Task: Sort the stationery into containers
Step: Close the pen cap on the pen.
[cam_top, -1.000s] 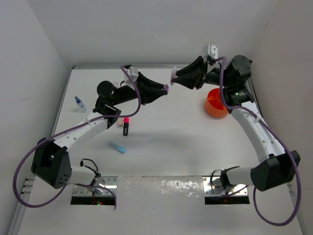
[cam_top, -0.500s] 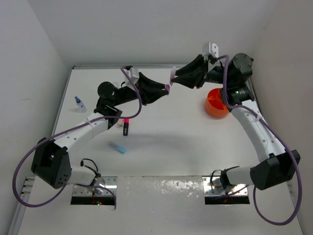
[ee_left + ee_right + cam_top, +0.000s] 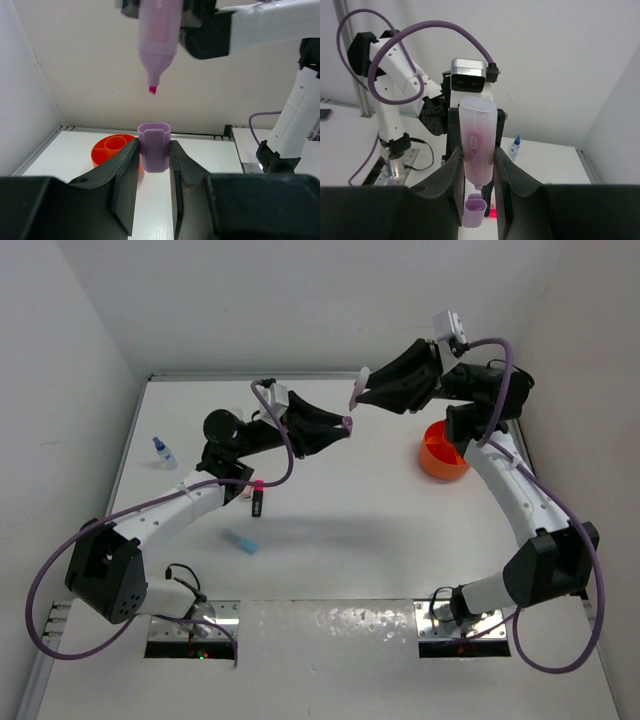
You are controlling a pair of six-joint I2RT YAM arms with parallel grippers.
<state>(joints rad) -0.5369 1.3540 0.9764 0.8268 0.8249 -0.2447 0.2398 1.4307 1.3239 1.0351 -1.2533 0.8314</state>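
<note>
Pink highlighter point(image 3: 361, 388) now sits higher than a second ago, well clear of its lilac cap point(image 3: 347, 422); before, tip and cap were nearly touching. Right gripper point(image 3: 368, 395) pinches the barrel, tip pointing down at the cap, arm raised and stretched toward centre. Left gripper point(image 3: 343, 425) pinches the cap, open end up, arm reaching forward, unchanged. Barrel label is pink print, too blurred to read. Orange tub point(image 3: 437, 458) on the table point(image 3: 350, 530) under the right arm. Black marker point(image 3: 256, 498), light-blue highlighter point(image 3: 240, 541), blue-capped bottle point(image 3: 161, 450) lie left, unmoved.
</note>
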